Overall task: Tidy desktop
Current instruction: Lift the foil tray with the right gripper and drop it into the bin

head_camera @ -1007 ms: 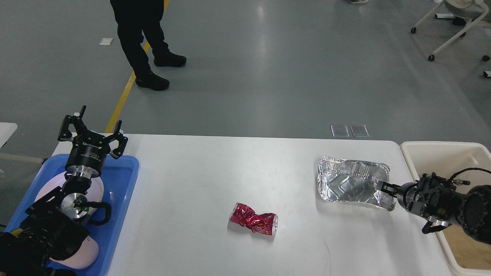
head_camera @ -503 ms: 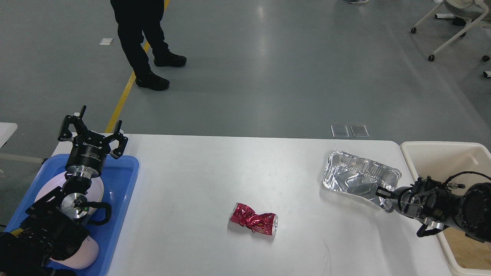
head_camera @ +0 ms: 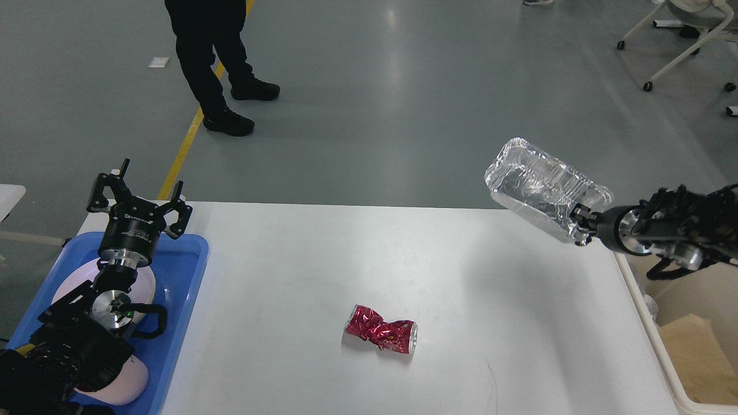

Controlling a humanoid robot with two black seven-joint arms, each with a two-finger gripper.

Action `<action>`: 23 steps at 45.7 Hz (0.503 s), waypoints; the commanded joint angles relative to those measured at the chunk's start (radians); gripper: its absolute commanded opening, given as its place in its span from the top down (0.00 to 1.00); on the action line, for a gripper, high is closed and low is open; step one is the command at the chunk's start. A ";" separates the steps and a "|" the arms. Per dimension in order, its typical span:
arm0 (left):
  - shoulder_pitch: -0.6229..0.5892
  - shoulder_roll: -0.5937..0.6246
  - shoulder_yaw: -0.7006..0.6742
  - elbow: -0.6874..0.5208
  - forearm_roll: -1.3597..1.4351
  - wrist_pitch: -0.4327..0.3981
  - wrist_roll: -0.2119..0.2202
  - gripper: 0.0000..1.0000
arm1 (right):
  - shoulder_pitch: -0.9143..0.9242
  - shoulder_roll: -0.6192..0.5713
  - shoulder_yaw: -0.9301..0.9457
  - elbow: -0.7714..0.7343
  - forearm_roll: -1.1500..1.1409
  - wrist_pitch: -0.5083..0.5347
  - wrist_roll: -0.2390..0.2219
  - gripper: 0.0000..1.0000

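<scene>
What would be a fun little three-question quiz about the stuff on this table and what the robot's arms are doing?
1. True or false: the crinkled silver foil tray rests flat on the large white tabletop.
2. Which gripper has its jaws spread wide with nothing in them: A) left gripper, B) right gripper?
3. Fill in: the crushed red metal can lies on the ____.

Key:
1. False. The right gripper's jaws pinch its edge and hold it tilted in the air.
2. A. It sits above the blue plastic tray.
3. Tabletop, near the front middle, with no gripper touching it.
</scene>
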 commanded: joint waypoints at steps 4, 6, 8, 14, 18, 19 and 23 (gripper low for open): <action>0.000 -0.001 -0.001 0.000 0.000 0.000 0.000 0.04 | 0.264 -0.060 -0.047 0.067 -0.006 0.152 -0.001 1.00; 0.000 0.000 0.000 0.000 0.000 0.000 0.000 0.04 | 0.310 -0.065 -0.058 0.067 -0.006 0.204 -0.001 1.00; 0.000 -0.001 -0.001 0.000 0.000 0.000 0.000 0.04 | 0.347 -0.072 -0.064 0.067 -0.008 0.244 -0.001 1.00; 0.000 0.000 -0.001 0.000 0.000 -0.001 0.000 0.04 | 0.392 -0.097 -0.067 0.061 -0.008 0.285 -0.003 1.00; 0.000 0.000 0.000 0.000 0.000 0.000 0.000 0.04 | 0.375 -0.112 -0.090 0.033 -0.008 0.276 -0.006 1.00; 0.000 -0.001 0.000 0.000 0.000 -0.001 0.000 0.04 | 0.367 -0.117 -0.102 0.019 -0.008 0.269 -0.009 1.00; 0.000 0.000 -0.001 0.000 0.000 0.000 0.000 0.04 | 0.272 -0.132 -0.134 -0.083 0.009 0.258 -0.014 1.00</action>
